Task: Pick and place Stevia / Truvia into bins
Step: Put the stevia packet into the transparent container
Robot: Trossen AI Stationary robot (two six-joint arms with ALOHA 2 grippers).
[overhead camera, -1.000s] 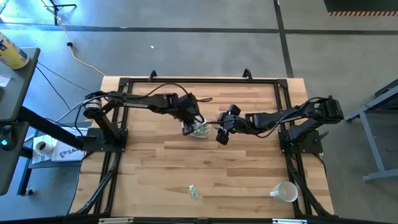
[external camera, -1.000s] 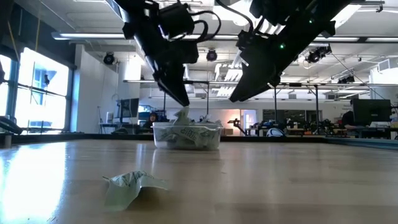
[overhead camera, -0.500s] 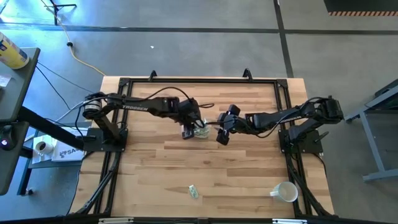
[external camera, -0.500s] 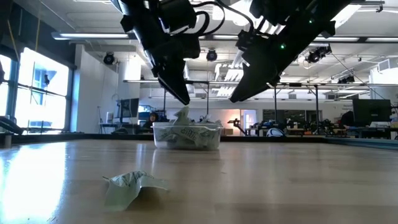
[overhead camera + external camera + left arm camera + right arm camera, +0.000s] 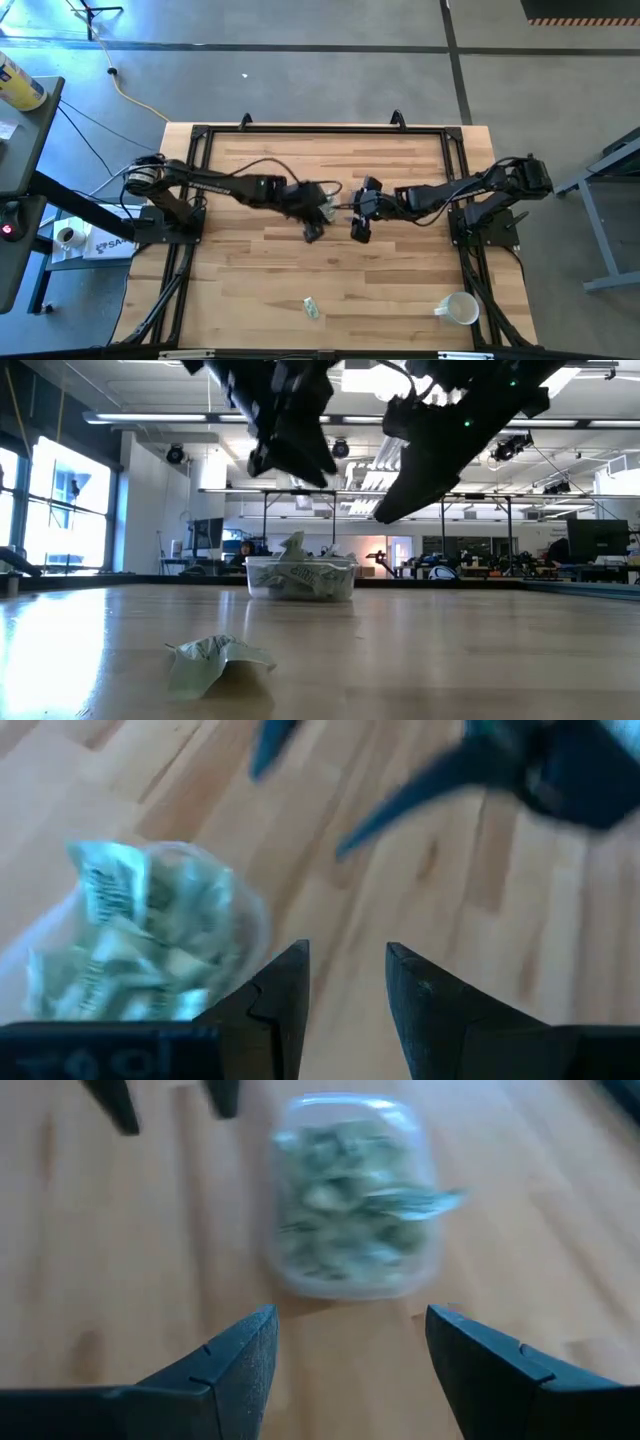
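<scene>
The bin is a small clear bowl [image 5: 326,209] heaped with pale green and white Stevia sachets, at the table's middle; it also shows in the low view [image 5: 300,578], the left wrist view [image 5: 140,935] and the right wrist view [image 5: 355,1200]. One crumpled sachet [image 5: 312,307] lies apart near the near edge, also in the low view [image 5: 213,655]. My left gripper [image 5: 313,233] hangs open and holds nothing, just nearer than the bowl and above the table [image 5: 345,980]. My right gripper [image 5: 358,234] hovers open and holds nothing to the bowl's right [image 5: 350,1350].
A white mug [image 5: 460,308] stands at the table's near right corner. A black frame [image 5: 320,128] runs along the table's edges. Bare wood lies between the bowl and the loose sachet.
My left gripper has left its place over the bowl, rising and swinging toward the near edge. The bowl and its sachets have stayed put. My right gripper has drifted slightly toward the near edge.
</scene>
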